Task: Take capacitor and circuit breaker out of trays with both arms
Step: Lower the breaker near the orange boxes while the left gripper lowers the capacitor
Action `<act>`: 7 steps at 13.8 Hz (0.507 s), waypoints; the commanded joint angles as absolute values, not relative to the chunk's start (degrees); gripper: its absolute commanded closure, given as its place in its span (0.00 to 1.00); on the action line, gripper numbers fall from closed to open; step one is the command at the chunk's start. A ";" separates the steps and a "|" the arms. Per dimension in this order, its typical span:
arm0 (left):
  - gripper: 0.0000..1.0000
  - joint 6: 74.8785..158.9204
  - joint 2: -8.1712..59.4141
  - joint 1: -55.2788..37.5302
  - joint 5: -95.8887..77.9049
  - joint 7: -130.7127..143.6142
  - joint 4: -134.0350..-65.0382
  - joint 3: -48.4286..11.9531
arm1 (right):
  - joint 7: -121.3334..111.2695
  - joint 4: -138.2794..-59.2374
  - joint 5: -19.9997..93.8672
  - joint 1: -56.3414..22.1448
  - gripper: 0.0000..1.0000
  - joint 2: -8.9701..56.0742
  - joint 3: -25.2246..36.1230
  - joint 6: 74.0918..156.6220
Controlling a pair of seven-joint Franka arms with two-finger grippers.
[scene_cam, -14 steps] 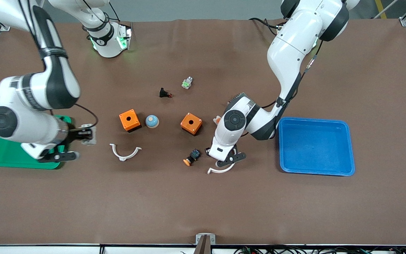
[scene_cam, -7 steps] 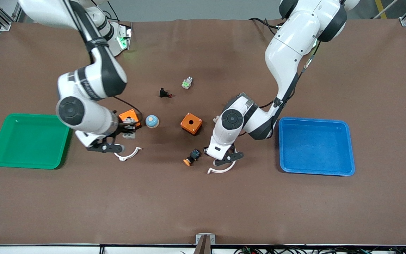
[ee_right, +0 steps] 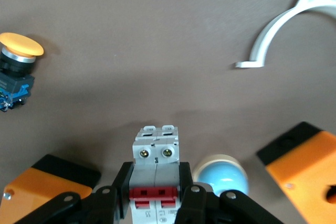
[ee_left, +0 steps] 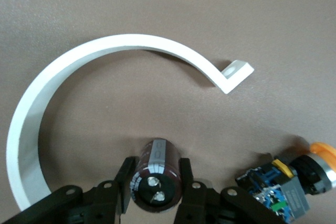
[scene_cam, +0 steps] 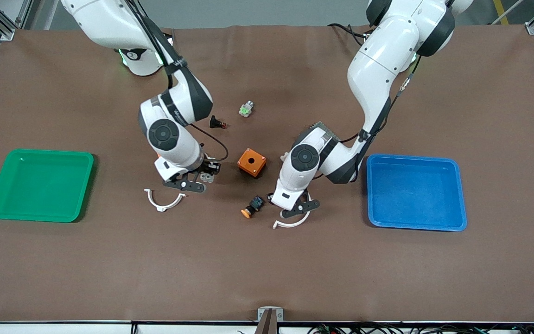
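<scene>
My left gripper is opening around the capacitor, a small dark cylinder with two metal terminals on its end face. It is letting it go down at the table, inside a white curved clip. In the front view this gripper is beside the orange-capped button, and the hand hides the capacitor. My right gripper is shut on the breaker, a grey block with red levers. In the front view it is over the middle of the table, with the breaker showing in it.
A green tray lies at the right arm's end and a blue tray at the left arm's end. An orange box, a second white clip, a black part with red tip and a small green-white part lie mid-table. A blue dome sits under the right gripper.
My right arm has swung from over the green tray toward the middle of the table, carrying the breaker. My left gripper has barely moved and is opening to let go of the capacitor.
</scene>
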State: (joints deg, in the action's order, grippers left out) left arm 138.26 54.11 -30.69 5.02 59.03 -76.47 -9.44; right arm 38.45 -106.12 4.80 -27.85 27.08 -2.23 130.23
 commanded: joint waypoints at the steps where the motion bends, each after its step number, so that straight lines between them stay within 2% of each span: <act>1: 0.28 138.78 54.76 -31.29 6.06 61.78 -74.88 -8.88 | 39.64 -105.73 5.89 -28.65 0.70 28.47 -1.41 131.66; 4: 0.00 138.34 53.00 -30.76 6.15 61.44 -74.88 -7.82 | 39.64 -105.65 5.89 -27.95 0.69 30.23 -1.32 133.59; 7: 0.00 136.94 51.34 -29.88 6.59 61.17 -74.88 -7.82 | 39.64 -105.12 5.54 -27.69 0.69 31.11 -1.23 133.68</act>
State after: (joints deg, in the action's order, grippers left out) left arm 138.56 53.25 -30.00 5.04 60.04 -74.56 -8.05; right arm 39.28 -106.09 4.80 -28.09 30.69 -1.01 133.82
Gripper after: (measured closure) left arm 0.000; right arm 0.599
